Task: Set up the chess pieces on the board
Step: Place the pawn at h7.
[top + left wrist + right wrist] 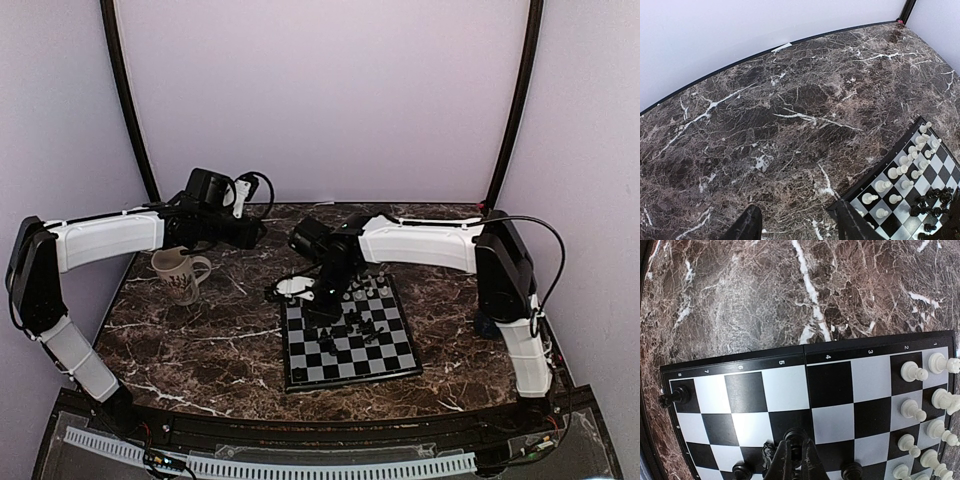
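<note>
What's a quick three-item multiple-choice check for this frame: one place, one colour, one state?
1. Relative to the board, the mug stands: A on it; B left of it, on the table; C right of it.
2. The piece in the right gripper is: A white; B black; C red.
3. The left gripper is: A open, empty; B shut on a pawn; C shut on the mug.
Key: B, top view shows it left; B, a dark piece sits between the shut fingers; A, fingers stand wide apart over bare table.
</note>
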